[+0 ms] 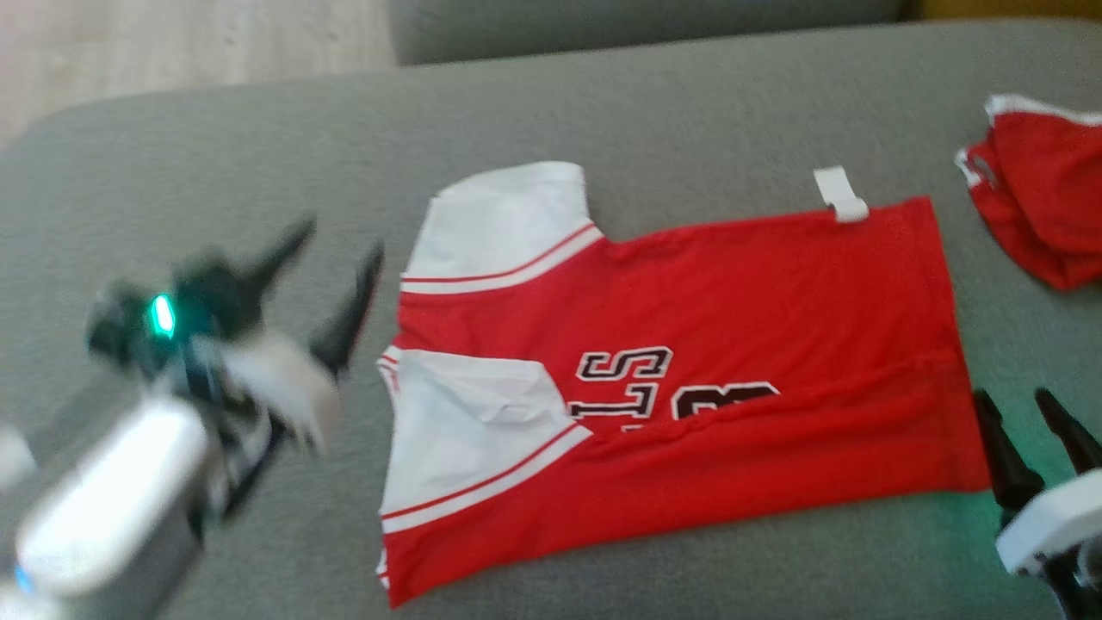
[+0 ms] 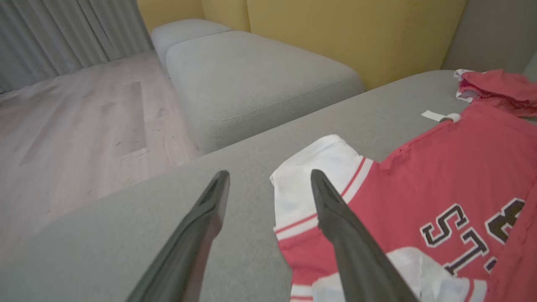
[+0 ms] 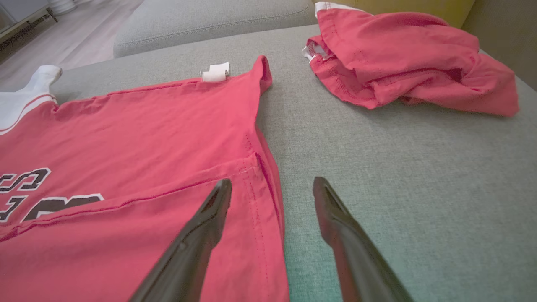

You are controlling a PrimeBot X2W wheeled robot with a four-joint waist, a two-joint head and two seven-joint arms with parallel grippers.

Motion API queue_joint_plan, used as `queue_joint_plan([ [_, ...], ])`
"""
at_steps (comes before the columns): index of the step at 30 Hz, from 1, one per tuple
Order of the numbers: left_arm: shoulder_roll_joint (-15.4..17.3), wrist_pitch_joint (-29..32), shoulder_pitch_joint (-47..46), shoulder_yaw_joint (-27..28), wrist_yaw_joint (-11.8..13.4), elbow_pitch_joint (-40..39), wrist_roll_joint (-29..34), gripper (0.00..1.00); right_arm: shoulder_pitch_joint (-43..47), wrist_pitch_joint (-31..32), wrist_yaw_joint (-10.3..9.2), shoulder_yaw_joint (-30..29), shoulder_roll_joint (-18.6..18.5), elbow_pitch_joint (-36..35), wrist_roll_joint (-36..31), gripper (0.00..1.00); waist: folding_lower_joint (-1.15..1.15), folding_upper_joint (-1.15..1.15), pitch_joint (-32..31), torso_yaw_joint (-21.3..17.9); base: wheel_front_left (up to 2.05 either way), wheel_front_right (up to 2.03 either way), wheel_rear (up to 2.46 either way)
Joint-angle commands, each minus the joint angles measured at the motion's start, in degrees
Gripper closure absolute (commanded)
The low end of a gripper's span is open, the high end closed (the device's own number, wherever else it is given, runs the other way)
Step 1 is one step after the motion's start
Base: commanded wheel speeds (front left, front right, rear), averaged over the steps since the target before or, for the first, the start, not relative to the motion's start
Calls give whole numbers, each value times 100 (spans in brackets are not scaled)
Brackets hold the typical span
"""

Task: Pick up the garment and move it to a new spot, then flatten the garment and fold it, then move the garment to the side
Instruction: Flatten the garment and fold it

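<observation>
Centrally, head view: red jersey [image 1: 732, 344] lying flat on the grey sofa cushion [image 1: 603, 112], long axis running left to right, white sleeves toward the robot's left, hem toward its right. Near edge is folded up over the lower half of the black lettering; a white tag [image 1: 839, 194] projects from the far edge. Left gripper [image 1: 340, 237], blurred, is beside the sleeves, jaws spread. Right gripper [image 1: 1014, 396] is at the hem's near corner. Left wrist view: jaws spread wide, one finger before the far sleeve. Right wrist view: jaws spread, straddling the hem edge; crumpled red garment [image 3: 398, 63] lies apart.
</observation>
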Motion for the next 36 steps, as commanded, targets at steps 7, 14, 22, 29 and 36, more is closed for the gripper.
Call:
queue_joint_plan([
  [7, 20, 1010, -1941, 308, -1073, 1133, -624, 0, -465, 62, 39, 222, -6, -491, -141, 0, -1, 0, 723, -641, 0, 0, 0],
  [14, 225, 1710, -2951, -75, -1388, 2390, -531, 0, -733, 20, 39, 369, 64, -495, -115, 0, -1, 0, 1143, -1181, 0, 0, 0],
  [22, 511, 1591, -3057, -795, -1443, 2657, -782, 0, -745, -109, 39, 319, 222, -363, 53, 0, -1, 0, 1256, -1415, 0, 0, 0],
  [29, 768, 1332, -3205, -1201, -1445, 2710, -942, 0, -755, -161, 39, 305, 221, -319, 70, 0, -1, 0, 1309, -1412, 0, 0, 0],
  [36, 834, 1262, -3488, -1307, -1445, 2830, -1023, 0, -816, -166, 39, 336, 251, -257, 25, 0, -1, 0, 1367, -1394, 0, 0, 0],
])
